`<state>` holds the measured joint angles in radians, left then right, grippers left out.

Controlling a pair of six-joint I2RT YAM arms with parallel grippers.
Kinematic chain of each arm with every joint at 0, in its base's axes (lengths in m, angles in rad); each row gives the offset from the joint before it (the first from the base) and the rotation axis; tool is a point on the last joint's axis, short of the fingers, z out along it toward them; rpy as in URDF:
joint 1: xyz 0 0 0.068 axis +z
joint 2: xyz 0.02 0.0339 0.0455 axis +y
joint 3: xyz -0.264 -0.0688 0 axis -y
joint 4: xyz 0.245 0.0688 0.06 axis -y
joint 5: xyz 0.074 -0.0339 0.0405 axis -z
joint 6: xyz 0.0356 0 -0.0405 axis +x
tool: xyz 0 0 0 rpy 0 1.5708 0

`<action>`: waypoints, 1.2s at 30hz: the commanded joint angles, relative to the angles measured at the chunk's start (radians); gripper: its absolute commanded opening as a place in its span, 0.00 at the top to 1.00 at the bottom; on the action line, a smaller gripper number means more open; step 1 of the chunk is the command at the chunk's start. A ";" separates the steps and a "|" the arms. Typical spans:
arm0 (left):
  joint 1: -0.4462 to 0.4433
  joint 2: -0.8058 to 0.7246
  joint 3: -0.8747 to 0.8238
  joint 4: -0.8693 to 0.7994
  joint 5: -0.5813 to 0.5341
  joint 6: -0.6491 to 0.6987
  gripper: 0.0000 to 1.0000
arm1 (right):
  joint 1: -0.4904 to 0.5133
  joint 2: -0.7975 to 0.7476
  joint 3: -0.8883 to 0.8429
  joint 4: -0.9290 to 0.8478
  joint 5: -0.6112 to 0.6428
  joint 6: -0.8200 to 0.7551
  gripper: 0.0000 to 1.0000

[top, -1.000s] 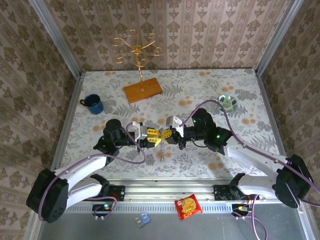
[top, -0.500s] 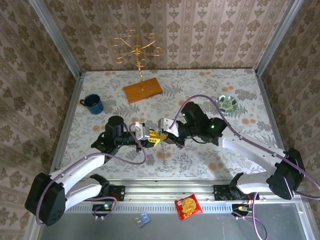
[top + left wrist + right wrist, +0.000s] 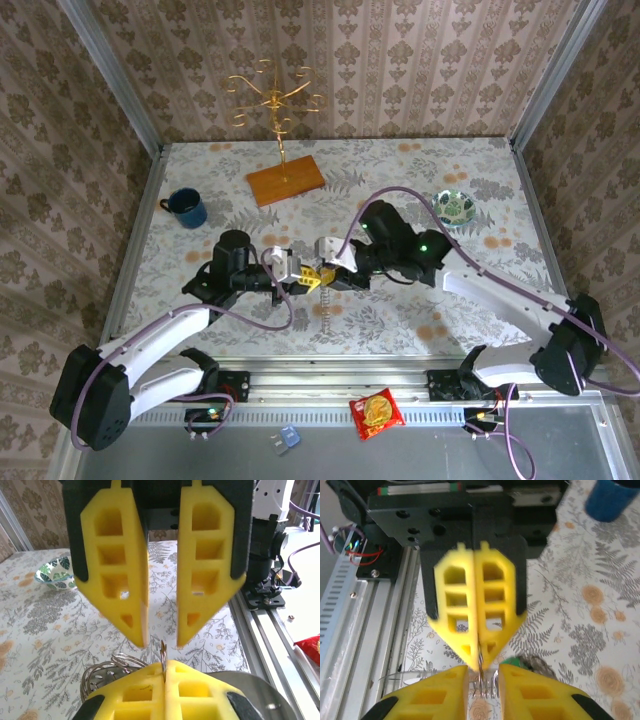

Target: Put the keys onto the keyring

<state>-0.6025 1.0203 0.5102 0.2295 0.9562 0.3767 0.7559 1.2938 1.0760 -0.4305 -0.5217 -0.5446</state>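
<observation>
Floral desk [image 3: 480, 180] is carrying a stand, a mug and a bowl. Both arms are meeting at mid-desk, tips nearly touching. Gold stand [image 3: 272, 100] on its wooden base [image 3: 285, 180] is standing at the back, blue mug [image 3: 187, 208] sitting far left, patterned bowl [image 3: 456, 206] far right. Left fingers [image 3: 130, 695] are pressing shut, pinching a thin metal edge of the keyring [image 3: 105, 672], its wire loops bunching just beside them. Right fingers [image 3: 435, 695] are standing apart, gripping nothing, the wire showing in the gap between them. Green key [image 3: 510, 662] is sitting just beside the wire, near the left fingertips.
</observation>
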 commanded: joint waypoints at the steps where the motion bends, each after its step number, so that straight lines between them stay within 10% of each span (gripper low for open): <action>1: -0.005 -0.020 -0.038 0.174 0.021 -0.079 1.00 | -0.027 -0.102 -0.107 0.200 -0.057 0.119 0.75; 22: -0.005 -0.008 -0.098 0.402 0.035 -0.223 1.00 | -0.010 -0.097 -0.273 0.497 -0.083 0.322 0.76; 28: -0.005 -0.004 -0.104 0.428 0.037 -0.238 1.00 | -0.002 -0.079 -0.259 0.513 -0.084 0.322 1.00; 36: -0.005 -0.055 -0.075 0.238 -0.036 -0.120 0.77 | -0.002 -0.088 -0.162 0.273 -0.041 0.175 1.00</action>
<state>-0.6025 0.9981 0.4023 0.5396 0.9386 0.1867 0.7441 1.2007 0.8398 -0.0467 -0.5743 -0.2874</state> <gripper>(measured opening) 0.229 0.063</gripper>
